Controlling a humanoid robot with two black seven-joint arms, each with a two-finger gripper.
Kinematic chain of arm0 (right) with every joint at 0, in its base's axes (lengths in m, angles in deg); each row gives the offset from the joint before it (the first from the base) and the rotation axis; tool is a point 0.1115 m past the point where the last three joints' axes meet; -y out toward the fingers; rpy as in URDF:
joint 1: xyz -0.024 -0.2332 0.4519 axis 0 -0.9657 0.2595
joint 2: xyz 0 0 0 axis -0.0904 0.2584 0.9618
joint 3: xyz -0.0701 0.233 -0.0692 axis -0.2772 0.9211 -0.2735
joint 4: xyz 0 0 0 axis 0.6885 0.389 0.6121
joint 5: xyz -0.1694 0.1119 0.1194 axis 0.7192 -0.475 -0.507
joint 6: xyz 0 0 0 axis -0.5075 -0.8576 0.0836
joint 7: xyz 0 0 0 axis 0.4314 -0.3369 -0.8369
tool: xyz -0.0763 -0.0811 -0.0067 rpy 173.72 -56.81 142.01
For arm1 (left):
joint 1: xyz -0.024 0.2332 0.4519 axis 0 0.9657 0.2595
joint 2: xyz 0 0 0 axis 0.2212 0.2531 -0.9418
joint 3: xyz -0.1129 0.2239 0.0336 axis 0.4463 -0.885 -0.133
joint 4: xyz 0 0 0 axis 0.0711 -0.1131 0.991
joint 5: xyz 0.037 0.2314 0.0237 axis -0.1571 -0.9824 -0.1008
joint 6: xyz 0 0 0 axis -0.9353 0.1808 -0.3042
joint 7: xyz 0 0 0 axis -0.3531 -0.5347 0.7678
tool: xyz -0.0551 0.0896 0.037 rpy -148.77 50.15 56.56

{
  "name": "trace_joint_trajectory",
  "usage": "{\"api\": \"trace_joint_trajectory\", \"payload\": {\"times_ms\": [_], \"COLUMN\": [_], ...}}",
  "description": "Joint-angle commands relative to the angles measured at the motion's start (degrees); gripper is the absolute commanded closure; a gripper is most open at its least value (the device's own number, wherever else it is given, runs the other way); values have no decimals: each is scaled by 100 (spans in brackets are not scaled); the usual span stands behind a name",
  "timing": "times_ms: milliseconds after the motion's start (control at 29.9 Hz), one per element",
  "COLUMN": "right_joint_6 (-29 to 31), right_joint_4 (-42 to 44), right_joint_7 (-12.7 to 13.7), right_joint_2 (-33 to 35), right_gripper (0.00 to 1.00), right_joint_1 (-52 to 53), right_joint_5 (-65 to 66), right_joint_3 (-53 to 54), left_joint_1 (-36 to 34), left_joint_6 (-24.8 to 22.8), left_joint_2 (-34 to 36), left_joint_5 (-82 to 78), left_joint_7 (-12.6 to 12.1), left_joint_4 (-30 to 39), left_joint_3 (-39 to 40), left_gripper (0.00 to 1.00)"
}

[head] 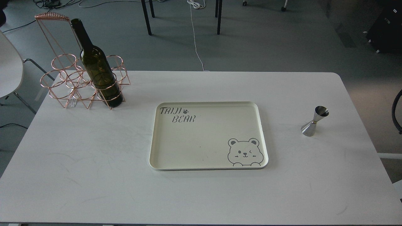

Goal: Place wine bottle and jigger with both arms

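Observation:
A dark green wine bottle (97, 69) stands tilted a little to the left in the front right ring of a copper wire rack (67, 82) at the table's back left. A steel jigger (315, 121) stands upright on the white table (78, 163) at the right. A cream tray (207, 135) with a bear drawing lies in the middle, with nothing on it. Neither gripper is in view; only a dark cable shows at the right edge.
A white chair (9, 72) stands beside the table's left edge. Dark table legs and cables are on the floor behind the table. The table's far edge runs just behind the rack.

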Motion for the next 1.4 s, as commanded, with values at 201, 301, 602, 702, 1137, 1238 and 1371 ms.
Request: {"api": "trace_joint_trajectory", "payload": {"times_ms": [201,301,602,702,1137,1238,1371], "right_joint_6": [-441,-398,38,38,38,38,38], "right_joint_4": [46,29,37,46,46,46,134], "right_joint_7": [6,-81,-210,-161,929,929,920], "right_joint_2": [16,16,-46,-28,-529,-766,-977], "right_gripper": [2,1,1,1,1,1,1], "right_joint_1": [-126,-346,-847,-900,-970,-970,-970], "right_joint_5": [0,-26,-747,-791,-1573,-1591,-1591], "right_joint_3": [-10,69,105,139,148,157,157], "left_joint_1": [109,266,644,820,1638,1717,1788], "left_joint_6": [-61,-105,-991,-1571,-2571,-2571,-2571], "left_joint_2": [12,-76,-611,-963,-1921,-1983,-1974], "left_joint_5": [2104,3367,5804,6656,7257,7257,7265], "left_joint_7": [-3,-3,-12,-38,-91,-91,-47], "left_joint_4": [-34,-51,-1420,-2176,-3101,-3092,-3084], "left_joint_3": [31,30,48,109,1278,1287,1305], "left_gripper": [2,2,2,2,2,2,2]}}
